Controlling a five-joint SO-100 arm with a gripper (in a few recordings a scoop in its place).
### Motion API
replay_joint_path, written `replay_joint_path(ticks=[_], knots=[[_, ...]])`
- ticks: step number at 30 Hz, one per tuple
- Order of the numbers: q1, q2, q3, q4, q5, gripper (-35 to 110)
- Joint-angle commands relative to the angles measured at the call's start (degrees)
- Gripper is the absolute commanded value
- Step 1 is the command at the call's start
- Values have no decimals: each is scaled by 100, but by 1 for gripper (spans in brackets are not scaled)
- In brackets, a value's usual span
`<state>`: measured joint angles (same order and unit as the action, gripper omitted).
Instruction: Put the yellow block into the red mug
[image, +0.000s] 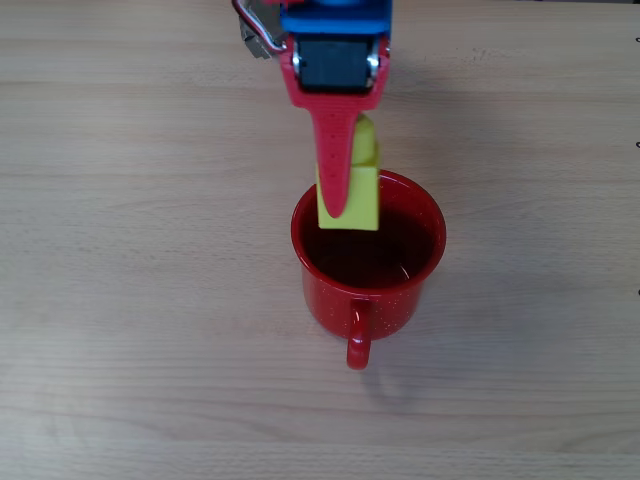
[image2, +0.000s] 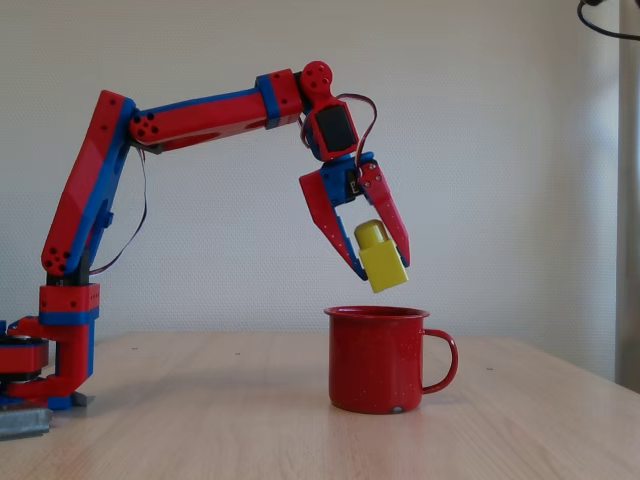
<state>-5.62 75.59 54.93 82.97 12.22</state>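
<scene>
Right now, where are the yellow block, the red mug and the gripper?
yellow block (image2: 381, 260), fixed view, its tilted side face.
red mug (image2: 375, 360), fixed view, its outer wall.
gripper (image2: 385, 268), fixed view, midway between fingertips, shut on the block.

Red mug (image2: 378, 360) stands alone on the bench (image2: 200, 420), mouth open upward w/ nothing over it but the hand (image2: 380, 268) and yellow block (image2: 382, 262), hanging clear above the rim. Bare bench all round the mug; handle (image: 358, 347) juts toward the overhead view's bottom edge.
</scene>
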Motion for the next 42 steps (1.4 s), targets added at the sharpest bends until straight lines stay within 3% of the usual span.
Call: replay_joint_path(ticks=[1,42], knots=[[-211,149,-413,-176,176,0],[-290,431,940,-422,-352,6]])
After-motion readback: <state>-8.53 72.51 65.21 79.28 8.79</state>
